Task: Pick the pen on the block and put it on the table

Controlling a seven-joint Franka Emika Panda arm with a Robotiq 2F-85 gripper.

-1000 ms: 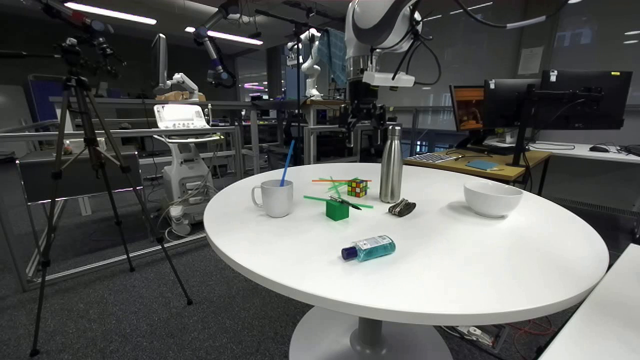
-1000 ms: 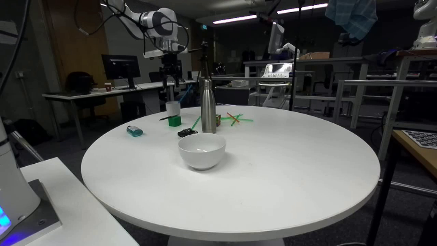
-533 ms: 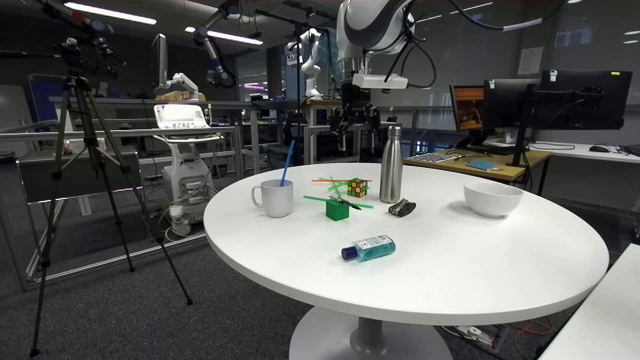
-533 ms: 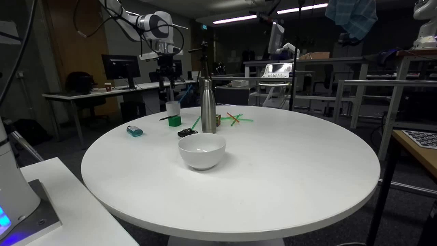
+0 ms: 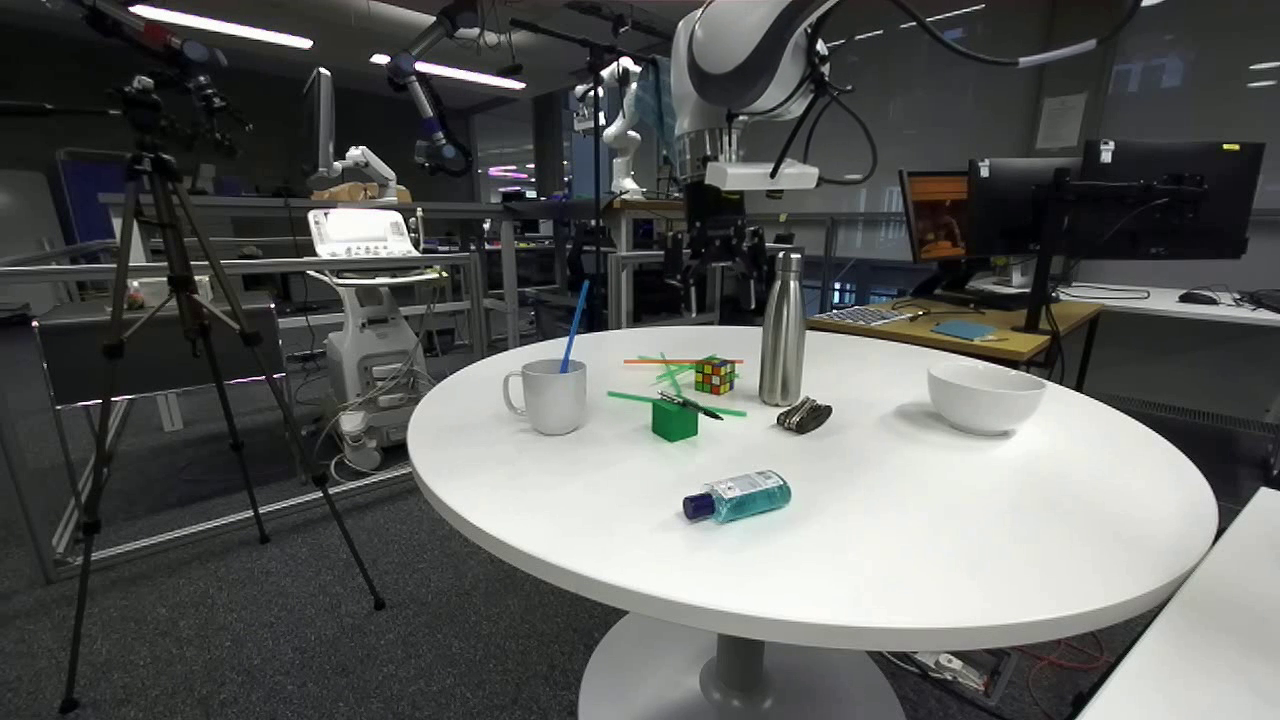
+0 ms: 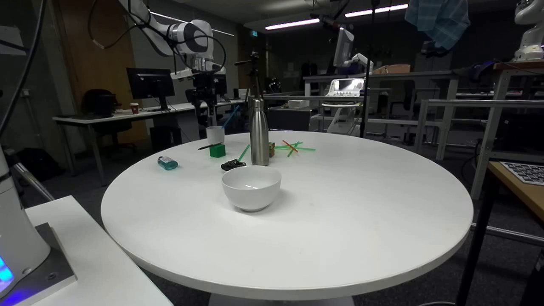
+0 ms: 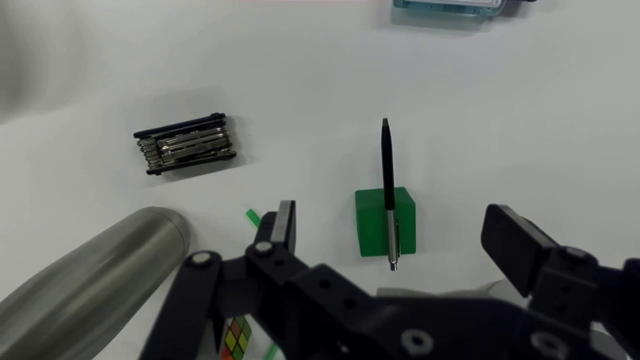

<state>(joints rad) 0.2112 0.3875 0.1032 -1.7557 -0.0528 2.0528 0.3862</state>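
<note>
Lower than a second ago, the gripper (image 5: 721, 298) hangs above the table (image 5: 900, 540), fingers parted. The wrist view shows both ends of the pen (image 7: 388, 170) reaching past the green block (image 7: 371, 230) it lies on. Plain in an exterior view, the puzzle cube (image 5: 715, 378) is partly hidden behind the gripper in the wrist view, whose top edge cuts off the small bottle (image 7: 445, 7); white table stretches between bottle and block.
</note>
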